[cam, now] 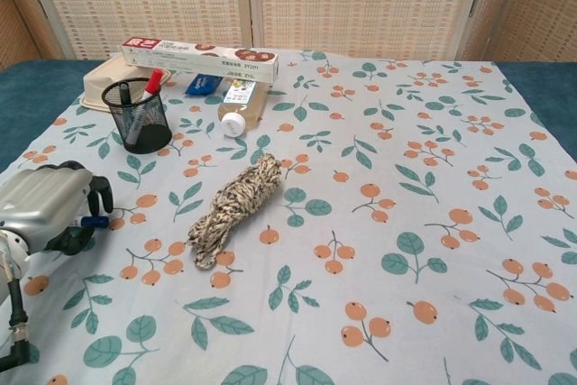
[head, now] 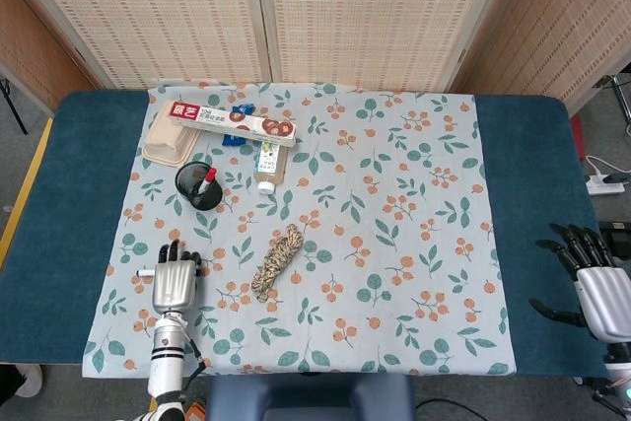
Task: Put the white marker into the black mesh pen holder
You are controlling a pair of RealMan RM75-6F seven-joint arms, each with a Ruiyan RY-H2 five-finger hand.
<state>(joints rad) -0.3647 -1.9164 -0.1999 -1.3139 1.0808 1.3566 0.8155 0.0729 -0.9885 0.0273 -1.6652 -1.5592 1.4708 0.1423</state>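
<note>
The white marker (head: pixel 144 271) with a blue cap (cam: pixel 94 221) lies on the flowered cloth at the front left. My left hand (head: pixel 174 283) (cam: pixel 45 209) is lowered over it; its fingers curl around the barrel, the thumb sits underneath, and only the two ends show. Further back stands the black mesh pen holder (head: pixel 198 185) (cam: pixel 137 116), upright, with a red-capped pen in it. My right hand (head: pixel 596 288) hovers with fingers spread and nothing in them over the blue table edge at the far right; the chest view does not show it.
A coil of rope (head: pixel 277 261) (cam: pixel 236 205) lies just right of my left hand. Behind the holder are a beige tray (head: pixel 170 140), a long baking-paper box (head: pixel 233 122), a small bottle (head: pixel 267 165) on its side and a blue packet (cam: pixel 202 85).
</note>
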